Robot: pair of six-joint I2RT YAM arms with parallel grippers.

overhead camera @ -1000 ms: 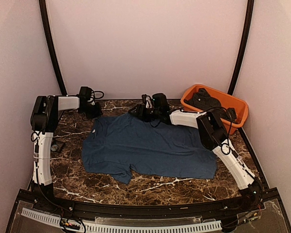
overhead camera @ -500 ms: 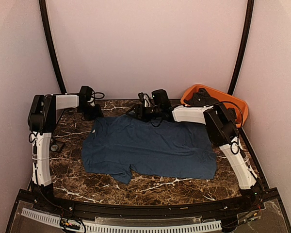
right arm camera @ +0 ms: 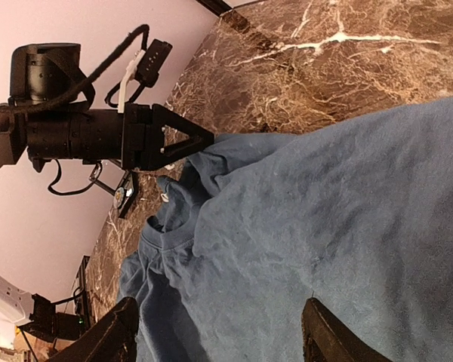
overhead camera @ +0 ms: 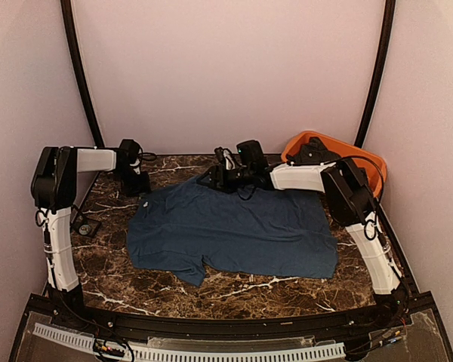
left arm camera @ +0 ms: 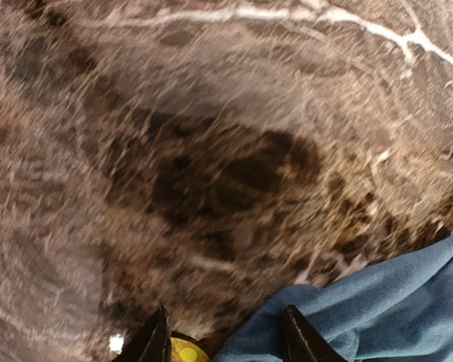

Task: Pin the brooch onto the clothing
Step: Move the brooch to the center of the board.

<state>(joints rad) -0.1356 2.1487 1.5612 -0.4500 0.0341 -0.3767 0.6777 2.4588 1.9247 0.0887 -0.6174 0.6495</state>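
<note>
Left claw [left arm camera: 225, 332], clenched a second ago, now released and backing toward nine o'clock off the navy T-shirt [overhead camera: 234, 226], flat on the worktop [overhead camera: 249, 290]. Possible brooch [right arm camera: 166, 194], a yellow piece, by the left claw's fingers: pinning likely not done. Right claw [right arm camera: 219, 320] spread wide, empty, at twelve o'clock.

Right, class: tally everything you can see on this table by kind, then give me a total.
Robot arms: 2
Blue T-shirt: 1
Orange tub: 1
Small dark item by the left edge: 1
Total: 5
</note>
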